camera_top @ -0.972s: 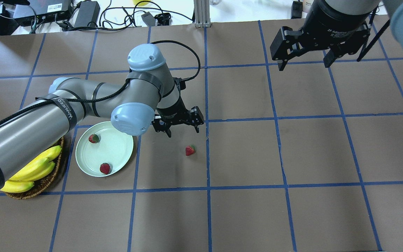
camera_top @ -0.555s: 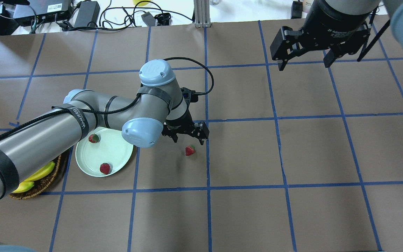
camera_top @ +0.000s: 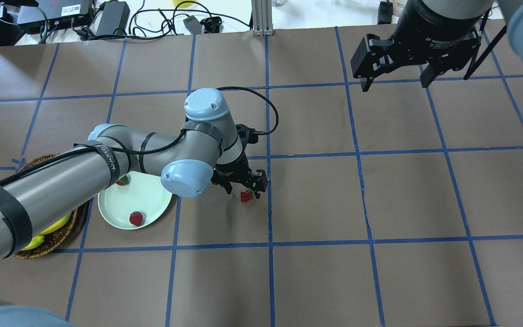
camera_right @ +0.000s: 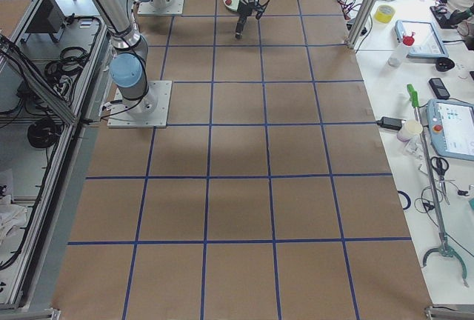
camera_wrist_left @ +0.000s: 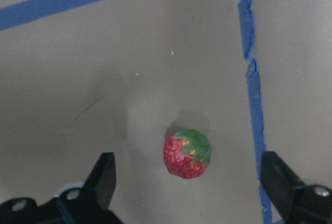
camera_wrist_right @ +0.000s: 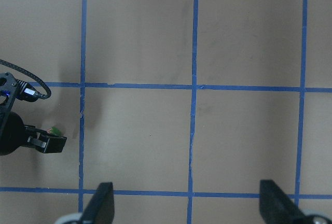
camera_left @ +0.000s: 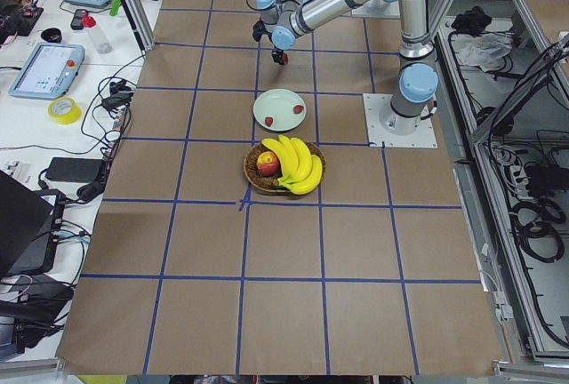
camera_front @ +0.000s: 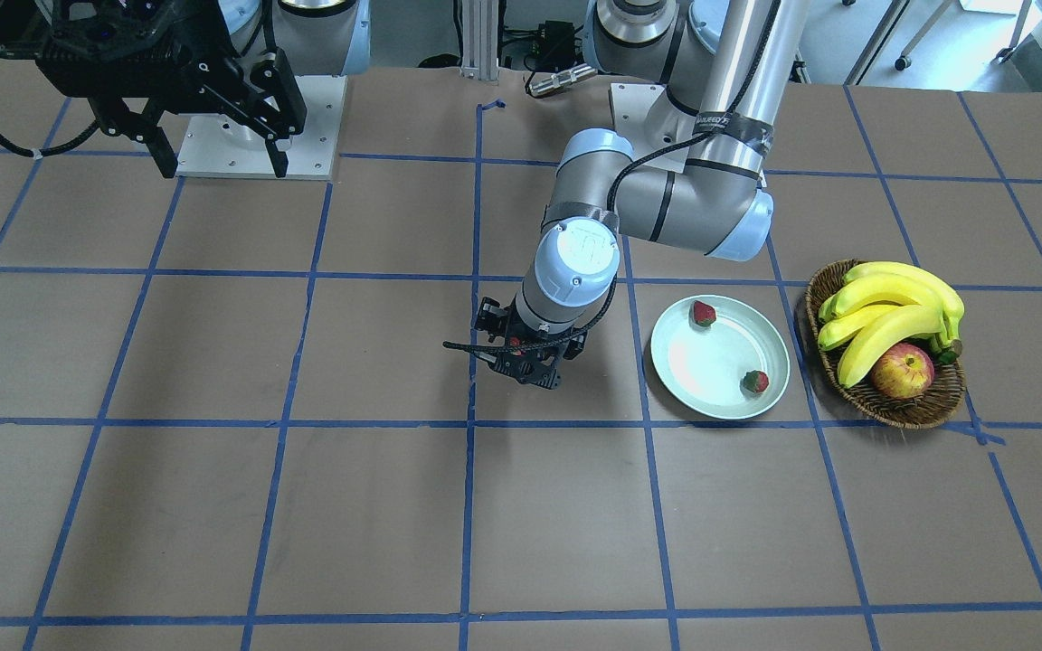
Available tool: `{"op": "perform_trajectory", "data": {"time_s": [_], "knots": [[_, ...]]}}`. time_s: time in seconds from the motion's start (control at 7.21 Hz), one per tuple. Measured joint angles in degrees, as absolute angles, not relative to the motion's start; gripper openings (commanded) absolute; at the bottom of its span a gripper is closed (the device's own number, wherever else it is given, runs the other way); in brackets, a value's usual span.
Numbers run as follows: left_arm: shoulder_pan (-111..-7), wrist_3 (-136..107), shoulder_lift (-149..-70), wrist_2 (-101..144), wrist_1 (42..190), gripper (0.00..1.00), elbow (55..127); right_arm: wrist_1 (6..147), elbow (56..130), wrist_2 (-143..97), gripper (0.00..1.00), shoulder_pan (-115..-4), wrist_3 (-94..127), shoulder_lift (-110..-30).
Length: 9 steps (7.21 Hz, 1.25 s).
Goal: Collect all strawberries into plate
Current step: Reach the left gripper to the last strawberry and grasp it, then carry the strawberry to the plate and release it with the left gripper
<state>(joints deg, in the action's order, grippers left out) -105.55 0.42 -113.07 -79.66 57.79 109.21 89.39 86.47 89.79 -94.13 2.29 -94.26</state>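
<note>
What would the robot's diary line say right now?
left gripper: open, straddling last strawberry | right gripper: open, raised, empty | plate: two strawberries inside

The light is bright and even and comes from above, so shadows on the brown table [camera_top: 316,200] are soft and pale, like the one under the left arm [camera_front: 675,194]. The plate [camera_front: 693,371] has a mild white sheen. In the left wrist view the strawberry [camera_wrist_left: 187,154] is slightly soft, and the fingers [camera_wrist_left: 104,180] at the lower edge are out of focus.
</note>
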Motion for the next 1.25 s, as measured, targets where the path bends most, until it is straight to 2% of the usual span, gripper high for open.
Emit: {"op": "perform_trajectory", "data": {"time_s": [0.28,0.42,0.56,0.69,1.25], "knots": [[-105.6,0.4,-113.2,-79.5,57.6,0.68,109.2,89.4,86.5,89.8,1.0,-94.1,2.3,-94.3],[-105.6,0.4,-113.3,-79.4,57.4,0.59,109.2,89.4,86.5,89.8,1.0,-94.1,2.3,-94.3],[-105.7,0.4,-113.5,-79.4,57.3,0.42,109.2,89.4,86.5,89.8,1.0,-94.1,2.3,-94.3],[-105.8,0.4,-113.5,-79.3,57.2,0.0,109.2,89.4,86.5,89.8,1.0,-94.1,2.3,-94.3],[-105.7,0.2,-113.2,-78.5,57.2,0.0,108.4,89.4,86.4,89.8,1.0,-94.1,2.3,-94.3]]}}
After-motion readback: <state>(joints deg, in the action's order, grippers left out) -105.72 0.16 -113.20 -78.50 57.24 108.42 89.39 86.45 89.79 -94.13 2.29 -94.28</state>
